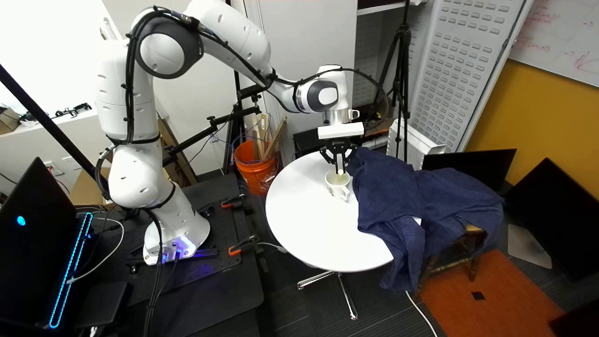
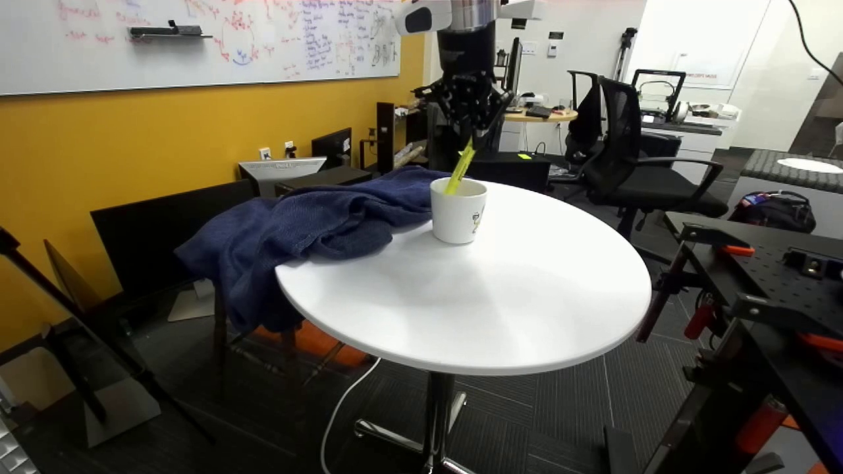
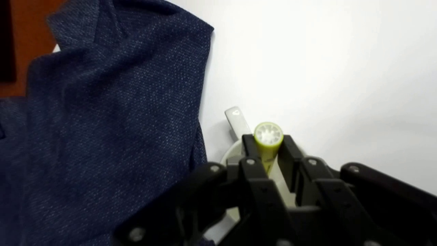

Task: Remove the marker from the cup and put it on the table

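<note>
kinda neon yellow-green marker (image 2: 461,166), whitish ridged end up top, some dark print, leaning in a white cup (image 2: 454,214), jaws clamped on it

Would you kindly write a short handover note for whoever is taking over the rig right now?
Pincer: closed on the upper end of the marker.
Marker: yellow-green, tilted, its lower part inside the cup; its bottom end is hidden.
Cup: upright on the round white table, beside the dark blue cloth.
Done: the marker is gripped.
Left: lift it clear of the cup, put it down on the table and let go.
</note>
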`<state>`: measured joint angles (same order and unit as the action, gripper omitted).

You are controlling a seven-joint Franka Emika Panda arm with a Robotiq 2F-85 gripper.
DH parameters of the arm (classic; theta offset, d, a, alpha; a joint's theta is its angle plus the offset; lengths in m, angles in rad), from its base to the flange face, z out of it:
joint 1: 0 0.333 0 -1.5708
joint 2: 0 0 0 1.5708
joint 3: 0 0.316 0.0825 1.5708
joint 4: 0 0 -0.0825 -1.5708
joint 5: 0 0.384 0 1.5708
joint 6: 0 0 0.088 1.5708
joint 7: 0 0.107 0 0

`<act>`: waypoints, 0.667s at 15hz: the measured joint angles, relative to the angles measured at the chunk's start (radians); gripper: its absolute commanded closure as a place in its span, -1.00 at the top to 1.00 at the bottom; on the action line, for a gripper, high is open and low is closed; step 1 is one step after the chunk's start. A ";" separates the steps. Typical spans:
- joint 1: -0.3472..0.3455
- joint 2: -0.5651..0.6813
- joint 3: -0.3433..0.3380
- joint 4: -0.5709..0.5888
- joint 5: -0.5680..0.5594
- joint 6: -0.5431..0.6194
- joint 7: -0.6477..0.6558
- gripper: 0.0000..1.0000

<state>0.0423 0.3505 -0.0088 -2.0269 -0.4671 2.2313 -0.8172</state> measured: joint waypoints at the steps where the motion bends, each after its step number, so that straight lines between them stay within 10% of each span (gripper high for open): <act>1: 0.000 -0.021 0.000 -0.010 -0.003 -0.007 0.002 -0.89; 10: -0.036 -0.201 -0.011 -0.130 -0.008 -0.009 0.142 -0.89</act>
<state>0.0064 0.1495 -0.0194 -2.1573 -0.4751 2.2227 -0.6752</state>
